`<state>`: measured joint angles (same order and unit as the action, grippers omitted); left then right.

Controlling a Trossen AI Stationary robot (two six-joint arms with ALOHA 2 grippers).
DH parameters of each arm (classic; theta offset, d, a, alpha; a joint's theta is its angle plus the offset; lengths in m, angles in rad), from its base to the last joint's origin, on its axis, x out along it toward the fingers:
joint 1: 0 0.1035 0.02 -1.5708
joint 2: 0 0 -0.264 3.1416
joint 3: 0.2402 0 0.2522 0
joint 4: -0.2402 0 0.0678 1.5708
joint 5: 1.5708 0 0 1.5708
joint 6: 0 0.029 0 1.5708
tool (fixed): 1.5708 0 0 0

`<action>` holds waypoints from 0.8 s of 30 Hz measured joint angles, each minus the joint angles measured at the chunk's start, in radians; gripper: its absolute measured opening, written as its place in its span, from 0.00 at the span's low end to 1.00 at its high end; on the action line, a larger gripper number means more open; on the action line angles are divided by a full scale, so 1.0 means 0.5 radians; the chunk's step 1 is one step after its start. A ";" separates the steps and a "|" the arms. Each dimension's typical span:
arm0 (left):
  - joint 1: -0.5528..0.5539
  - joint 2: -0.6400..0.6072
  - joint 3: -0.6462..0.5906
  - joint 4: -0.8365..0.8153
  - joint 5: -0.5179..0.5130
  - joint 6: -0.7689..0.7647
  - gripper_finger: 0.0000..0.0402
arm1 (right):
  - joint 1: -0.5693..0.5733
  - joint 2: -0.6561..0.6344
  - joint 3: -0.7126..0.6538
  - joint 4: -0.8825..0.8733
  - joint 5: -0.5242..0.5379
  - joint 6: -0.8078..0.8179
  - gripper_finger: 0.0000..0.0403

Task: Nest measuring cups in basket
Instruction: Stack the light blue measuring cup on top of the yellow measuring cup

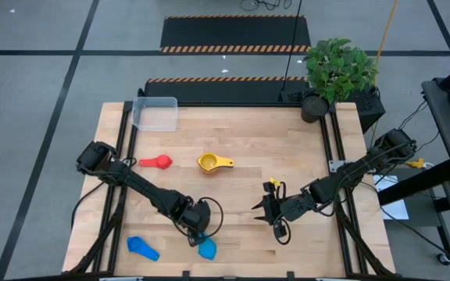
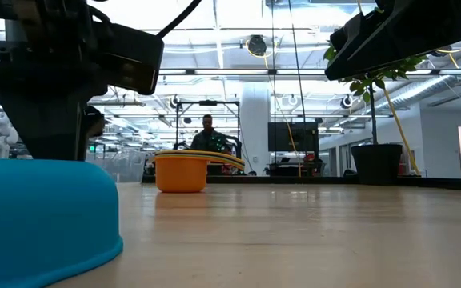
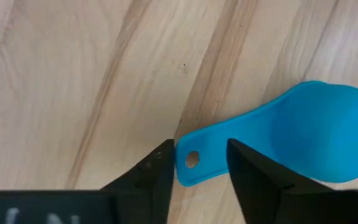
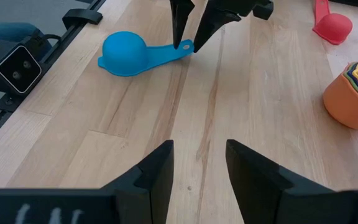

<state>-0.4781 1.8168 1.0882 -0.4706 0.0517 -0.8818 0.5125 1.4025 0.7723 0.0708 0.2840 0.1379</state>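
Left wrist view: smooth blue plastic cup [image 3: 303, 134], rounded bowl, flat holed handle.

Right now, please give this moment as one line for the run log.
left pincer: astride handle of light blue cup, open | right pincer: waiting above bare table, open | basket: empty, far corner

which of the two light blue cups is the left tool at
The cup nearer the table's middle; the left tool straddles its handle. The other blue cup lies alone.

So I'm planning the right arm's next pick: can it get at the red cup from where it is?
Probably yes: the right gripper is empty and bare table lies between it and the red cup.
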 joint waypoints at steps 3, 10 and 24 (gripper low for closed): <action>-0.007 0.000 0.000 0.000 0.000 0.029 0.26 | 0.000 0.000 0.000 0.000 0.001 0.000 0.35; -0.006 0.000 0.000 0.001 0.000 0.052 0.05 | 0.000 0.000 0.000 0.000 0.002 -0.001 0.35; -0.006 0.001 0.000 0.072 -0.018 0.313 0.01 | 0.000 0.000 0.000 0.000 0.002 -0.001 0.35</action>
<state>-0.4812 1.8172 1.0880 -0.4344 0.0426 -0.7253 0.5125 1.4025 0.7723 0.0708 0.2852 0.1375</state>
